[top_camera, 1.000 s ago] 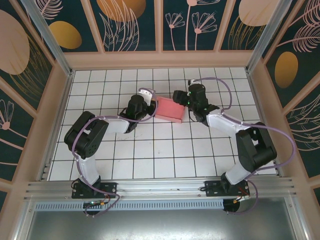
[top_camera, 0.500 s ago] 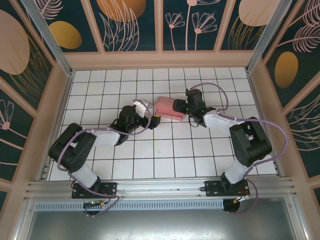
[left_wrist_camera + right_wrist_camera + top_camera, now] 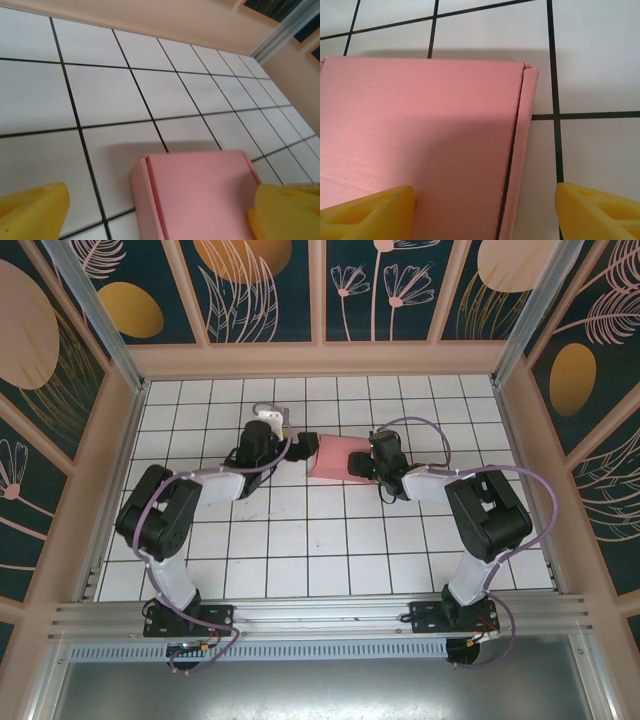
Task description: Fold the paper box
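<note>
The paper box (image 3: 333,458) is a closed, flat pink box lying on the white tiled floor, a little behind the middle. My left gripper (image 3: 302,448) is at its left end and my right gripper (image 3: 357,466) is at its right end. In the left wrist view the box (image 3: 200,195) lies low between the spread yellow fingertips (image 3: 31,212) of my left gripper (image 3: 160,217), which is open. In the right wrist view my right gripper (image 3: 482,212) is open and straddles the side edge of the box (image 3: 420,130). One fingertip (image 3: 367,210) is over the lid, the other over bare tile.
The floor is white tiles with black grout (image 3: 300,550). Peach walls (image 3: 320,360) ring it at the back and both sides. A metal rail (image 3: 320,618) carrying the arm bases runs along the near edge.
My left gripper has gone from shut to open, dipped toward the front, then come back to the box's left end. My right arm has folded in closer to the box.
</note>
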`<state>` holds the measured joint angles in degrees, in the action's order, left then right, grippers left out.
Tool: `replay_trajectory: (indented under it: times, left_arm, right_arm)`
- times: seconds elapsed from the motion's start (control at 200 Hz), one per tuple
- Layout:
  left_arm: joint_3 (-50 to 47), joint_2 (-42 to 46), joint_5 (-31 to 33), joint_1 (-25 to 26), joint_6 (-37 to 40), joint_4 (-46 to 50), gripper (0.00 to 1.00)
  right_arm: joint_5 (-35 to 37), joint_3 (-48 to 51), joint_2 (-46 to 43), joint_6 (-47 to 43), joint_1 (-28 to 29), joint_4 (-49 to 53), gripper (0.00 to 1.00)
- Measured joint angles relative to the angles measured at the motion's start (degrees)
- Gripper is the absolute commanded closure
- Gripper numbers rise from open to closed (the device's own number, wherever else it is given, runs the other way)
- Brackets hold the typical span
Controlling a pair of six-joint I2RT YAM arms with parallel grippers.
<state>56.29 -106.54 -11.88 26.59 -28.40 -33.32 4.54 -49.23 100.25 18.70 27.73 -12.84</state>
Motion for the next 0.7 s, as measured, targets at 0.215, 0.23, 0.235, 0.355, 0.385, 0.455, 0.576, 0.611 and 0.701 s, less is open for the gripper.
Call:
replay_trajectory:
  times: [0.215,0.23,0.235,0.355,0.385,0.455,0.576,0.611,0.701]
  left_arm:
    - [8.35,-6.73,-5.88,0.04,-2.80,8.61,0.25]
    - [8.57,-7.08,-6.27,0.04,-2.75,9.07,0.26]
    - [8.63,-7.26,-6.49,0.04,-2.86,9.27,0.26]
    - [8.90,-9.05,-9.18,0.04,-3.52,12.41,0.36]
    - [8.90,-9.29,-9.84,0.04,-3.76,12.90,0.39]
    - [8.90,-9.62,-11.17,0.04,-4.22,13.57,0.45]
    - [8.90,-9.94,-13.33,0.04,-5.09,13.66,0.55]
    - [8.90,-10.12,-13.73,0.04,-5.20,13.64,0.57]
    - [8.90,-10.49,-14.75,-0.04,-5.66,13.62,0.60]
  right_arm:
    - [-2.56,0.92,-0.83,-1.40,-1.60,-1.42,0.25]
    - [-3.21,1.27,-1.07,-1.33,-1.88,-1.73,0.25]
    - [-3.50,1.44,-1.27,-1.22,-2.08,-1.84,0.25]
    - [-9.31,4.92,-4.90,0.83,-5.64,-4.74,0.25]
    - [-10.56,5.49,-5.70,1.29,-6.40,-5.29,0.25]
    - [-13.07,6.23,-6.99,2.45,-7.82,-6.78,0.25]
    - [-15.63,6.36,-7.30,3.37,-8.28,-8.44,0.25]
    - [-16.24,6.56,-7.30,3.67,-8.28,-8.68,0.25]
    - [-17.16,7.13,-7.30,4.31,-8.28,-8.85,0.25]
